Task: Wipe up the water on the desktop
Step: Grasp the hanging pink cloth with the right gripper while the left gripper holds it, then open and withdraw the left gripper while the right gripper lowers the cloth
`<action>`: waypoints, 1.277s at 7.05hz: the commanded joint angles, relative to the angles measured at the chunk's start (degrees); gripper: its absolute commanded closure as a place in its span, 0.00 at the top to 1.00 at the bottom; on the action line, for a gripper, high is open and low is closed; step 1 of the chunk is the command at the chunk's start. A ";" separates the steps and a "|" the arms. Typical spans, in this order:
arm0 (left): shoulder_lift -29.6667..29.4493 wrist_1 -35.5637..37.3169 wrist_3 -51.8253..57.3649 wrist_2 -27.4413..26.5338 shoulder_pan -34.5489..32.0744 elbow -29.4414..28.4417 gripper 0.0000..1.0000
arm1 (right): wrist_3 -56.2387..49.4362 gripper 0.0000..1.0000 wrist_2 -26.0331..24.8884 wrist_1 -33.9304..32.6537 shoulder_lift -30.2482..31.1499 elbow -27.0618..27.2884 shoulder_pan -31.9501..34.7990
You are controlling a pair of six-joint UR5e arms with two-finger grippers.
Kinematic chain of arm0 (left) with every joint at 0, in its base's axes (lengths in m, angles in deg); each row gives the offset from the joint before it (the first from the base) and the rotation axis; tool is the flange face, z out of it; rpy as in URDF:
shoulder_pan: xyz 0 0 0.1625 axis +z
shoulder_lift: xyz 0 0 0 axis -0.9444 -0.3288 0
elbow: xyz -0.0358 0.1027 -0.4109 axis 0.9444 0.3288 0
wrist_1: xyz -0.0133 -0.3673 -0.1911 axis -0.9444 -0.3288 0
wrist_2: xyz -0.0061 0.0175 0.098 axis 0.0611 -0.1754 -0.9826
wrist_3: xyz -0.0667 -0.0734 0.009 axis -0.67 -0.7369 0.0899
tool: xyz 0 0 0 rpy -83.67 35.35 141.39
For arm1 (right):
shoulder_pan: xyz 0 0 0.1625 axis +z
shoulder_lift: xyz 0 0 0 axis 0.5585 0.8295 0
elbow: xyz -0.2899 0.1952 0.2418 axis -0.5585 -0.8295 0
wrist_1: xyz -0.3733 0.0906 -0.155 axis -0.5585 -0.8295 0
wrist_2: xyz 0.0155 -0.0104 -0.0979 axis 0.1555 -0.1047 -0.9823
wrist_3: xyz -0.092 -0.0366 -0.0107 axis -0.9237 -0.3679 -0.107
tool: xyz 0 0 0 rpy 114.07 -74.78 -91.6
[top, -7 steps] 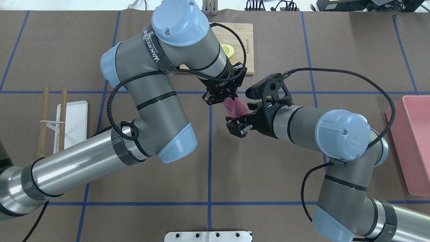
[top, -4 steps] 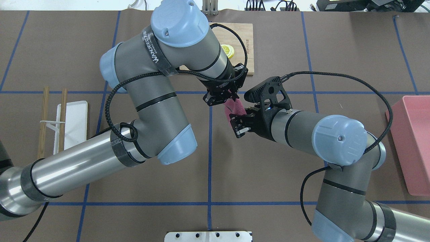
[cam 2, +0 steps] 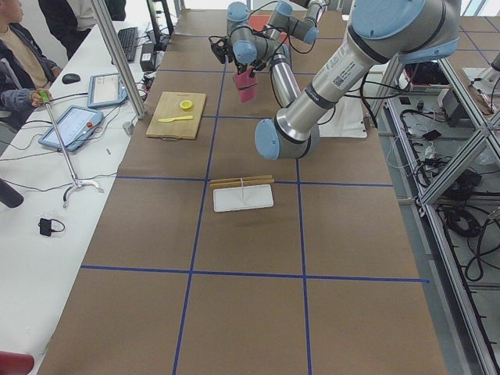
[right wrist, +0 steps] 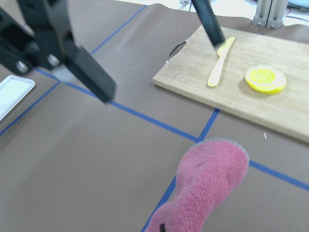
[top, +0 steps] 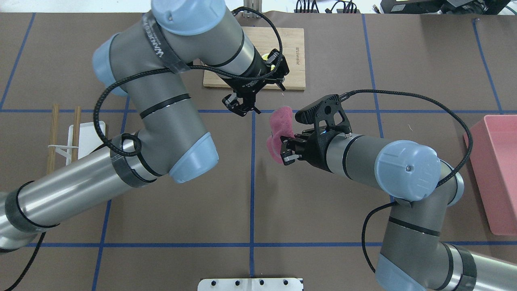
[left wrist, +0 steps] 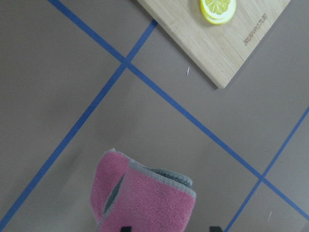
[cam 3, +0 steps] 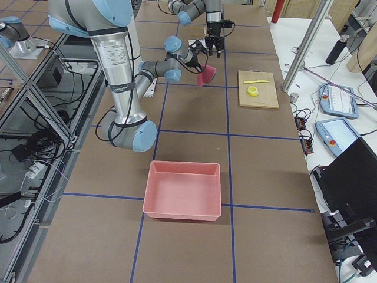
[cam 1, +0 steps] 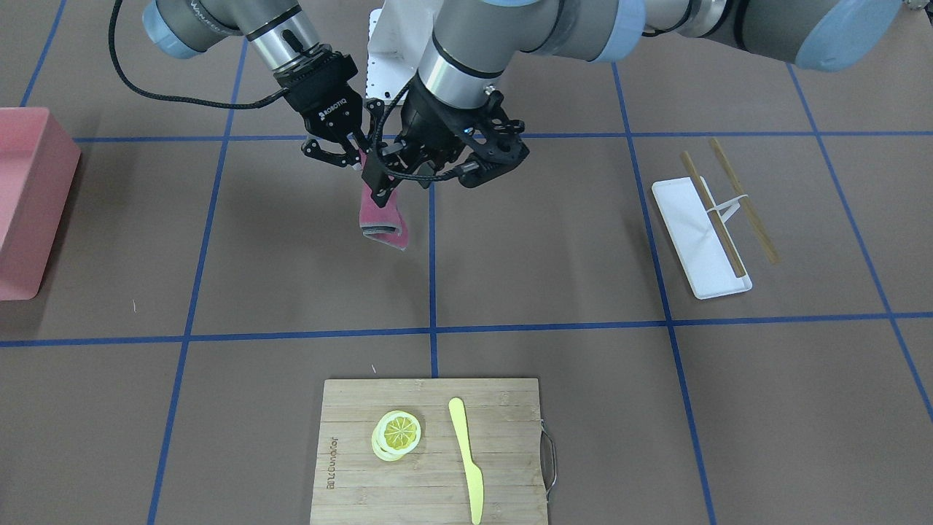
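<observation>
My right gripper (top: 283, 148) is shut on a pink cloth (top: 280, 121) with a grey edge and holds it above the brown desktop (top: 323, 194). In the front view the cloth (cam 1: 383, 215) hangs down from that gripper (cam 1: 357, 159). My left gripper (top: 241, 106) is open and empty, a little to the left of the cloth and apart from it; it also shows in the front view (cam 1: 423, 179). The left wrist view shows the cloth (left wrist: 145, 198) just below it. I can make out no water on the desktop.
A bamboo cutting board (top: 297, 76) with a lemon slice (cam 1: 397, 432) and a yellow knife (cam 1: 466, 452) lies at the far middle. A pink bin (top: 499, 173) stands at the right. A white tray (top: 91, 137) and chopsticks (top: 51, 149) lie at the left.
My right gripper has closed on the cloth. My left gripper has let go of it, opened and drawn back up and left toward the cutting board.
</observation>
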State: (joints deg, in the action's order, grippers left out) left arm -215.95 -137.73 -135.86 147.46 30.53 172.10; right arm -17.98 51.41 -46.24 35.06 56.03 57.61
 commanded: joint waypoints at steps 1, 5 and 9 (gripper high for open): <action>10.12 0.14 6.51 0.75 -4.88 9.00 0.97 | 20.68 0.00 4.11 -3.40 -2.22 -3.06 -4.56; 16.49 0.41 9.45 7.00 -10.87 13.16 0.97 | 13.84 0.00 24.54 -9.32 15.35 1.30 7.91; 18.87 0.50 9.45 6.99 -11.05 14.13 0.97 | -1.98 0.00 30.25 -9.83 24.06 1.33 15.64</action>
State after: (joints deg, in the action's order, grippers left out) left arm -197.65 -137.27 -126.45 154.42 19.58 185.75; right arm -19.26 81.18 -55.66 59.96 57.80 73.01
